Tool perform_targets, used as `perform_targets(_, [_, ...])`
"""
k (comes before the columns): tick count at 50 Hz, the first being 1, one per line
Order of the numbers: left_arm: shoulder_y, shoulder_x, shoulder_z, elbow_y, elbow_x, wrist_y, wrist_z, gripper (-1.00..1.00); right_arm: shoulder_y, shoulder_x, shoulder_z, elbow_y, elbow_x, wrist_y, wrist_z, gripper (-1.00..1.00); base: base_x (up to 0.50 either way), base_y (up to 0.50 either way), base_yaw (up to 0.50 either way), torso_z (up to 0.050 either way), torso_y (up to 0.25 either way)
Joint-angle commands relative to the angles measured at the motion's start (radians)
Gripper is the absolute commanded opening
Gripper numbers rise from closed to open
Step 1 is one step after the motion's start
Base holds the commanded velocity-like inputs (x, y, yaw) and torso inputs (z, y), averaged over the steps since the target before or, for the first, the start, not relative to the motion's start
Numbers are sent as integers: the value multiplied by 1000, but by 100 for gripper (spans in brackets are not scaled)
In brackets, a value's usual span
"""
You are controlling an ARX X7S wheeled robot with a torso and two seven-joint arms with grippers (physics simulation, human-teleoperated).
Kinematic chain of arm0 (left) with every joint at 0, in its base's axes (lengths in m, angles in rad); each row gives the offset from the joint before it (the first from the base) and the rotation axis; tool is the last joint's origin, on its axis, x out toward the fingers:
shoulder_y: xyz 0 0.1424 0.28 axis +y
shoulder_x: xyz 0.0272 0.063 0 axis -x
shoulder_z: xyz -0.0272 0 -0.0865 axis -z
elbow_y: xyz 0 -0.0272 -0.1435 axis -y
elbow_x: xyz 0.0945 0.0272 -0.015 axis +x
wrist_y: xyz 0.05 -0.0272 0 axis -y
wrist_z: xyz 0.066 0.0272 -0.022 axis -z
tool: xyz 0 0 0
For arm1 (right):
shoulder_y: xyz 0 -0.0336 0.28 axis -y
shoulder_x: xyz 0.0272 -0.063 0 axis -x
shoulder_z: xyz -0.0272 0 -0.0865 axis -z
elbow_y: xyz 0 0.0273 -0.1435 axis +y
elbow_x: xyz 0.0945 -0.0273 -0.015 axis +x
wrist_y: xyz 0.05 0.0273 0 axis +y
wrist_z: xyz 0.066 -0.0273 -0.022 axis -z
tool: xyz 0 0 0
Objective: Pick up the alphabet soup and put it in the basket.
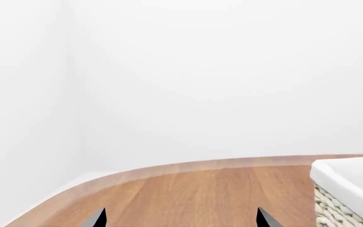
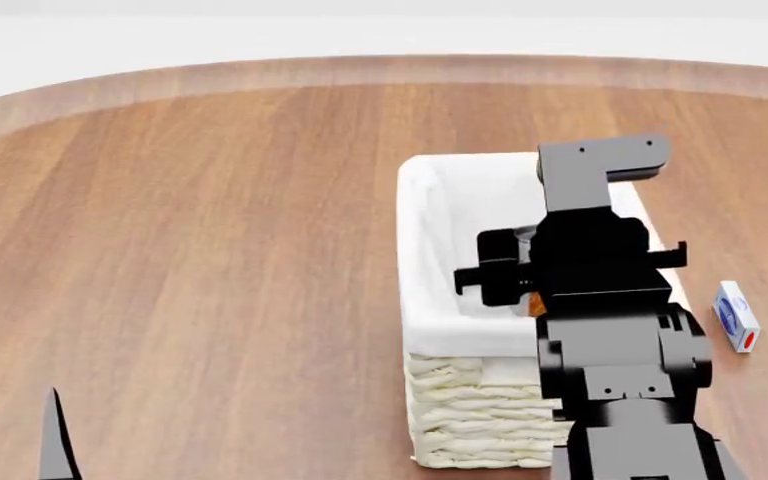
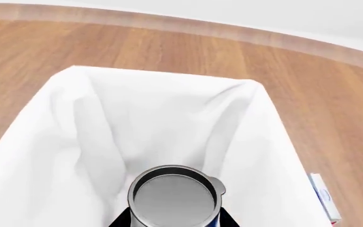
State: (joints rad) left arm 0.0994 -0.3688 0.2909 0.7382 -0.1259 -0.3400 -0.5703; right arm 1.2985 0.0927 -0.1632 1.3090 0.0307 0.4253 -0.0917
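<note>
The alphabet soup (image 3: 174, 195), a can with a pale grey lid and a strip of blue label showing at its side, hangs upright inside the mouth of the basket (image 3: 93, 118). My right gripper (image 3: 174, 220) is shut on it, one dark finger against each side. In the head view the right arm hides most of the can, leaving only an orange bit of the alphabet soup (image 2: 535, 303) showing over the basket (image 2: 418, 250). My left gripper (image 1: 181, 218) is open and holds nothing, back at the near left, well away from the basket (image 1: 349, 182).
A small blue and white box (image 2: 735, 316) lies on the table right of the basket, and this box (image 3: 325, 196) also shows in the right wrist view. The round wooden table (image 2: 197, 220) has its curved far edge (image 1: 168, 166) against a white wall.
</note>
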Motion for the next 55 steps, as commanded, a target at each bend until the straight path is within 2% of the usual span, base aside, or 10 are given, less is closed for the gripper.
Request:
perform_targets(1, [-2, -1, 3, -2, -1, 0, -3, 100, 8, 0, 6, 0, -26, 4, -23, -100, 0, 0, 0, 0, 0])
perform_targets(2, [-3, -1, 4, -3, -1, -2, -3, 100, 8, 0, 9, 0, -24, 10, -28, 100, 0, 0, 0, 0, 0])
perform_targets(14, [-4, -3, 6, -5, -4, 1, -6, 100, 3, 0, 14, 0, -26, -4, -29, 100, 0, 0, 0, 0, 0])
perform_targets(22, [-2, -5, 7, -3, -4, 1, -9, 100, 15, -1, 93, 0, 16, -332, -46, 100, 0, 0, 0, 0, 0])
perform_targets(35, [-4, -7, 10, -5, -6, -1, -12, 100, 41, 0, 135, 0, -16, -406, -7, 100, 0, 0, 0, 0, 0])
perform_targets(41, [-2, -10, 9, 3, -5, -5, -17, 100, 40, 0, 146, -19, -4, -447, -46, 100, 0, 0, 0, 0, 0])
perform_targets(42, [-3, -10, 11, 3, -3, -6, -17, 100, -105, 1, 146, -169, -1, -297, -33, 100, 0, 0, 0, 0, 0])
perform_targets(44, [-3, -10, 11, 5, -3, -6, -18, 100, -249, 6, 160, -469, 24, -29, -29, 100, 0, 0, 0, 0, 0])
perform_targets(48, [-3, -12, 13, 6, -2, -8, -19, 100, -333, 16, 168, -1058, 46, 127, -26, 100, 0, 0, 0, 0, 0])
perform_targets(55, [-5, -12, 18, 3, -2, -7, -20, 100, -497, 40, 154, -1430, 33, 264, 4, 100, 0, 0, 0, 0, 1])
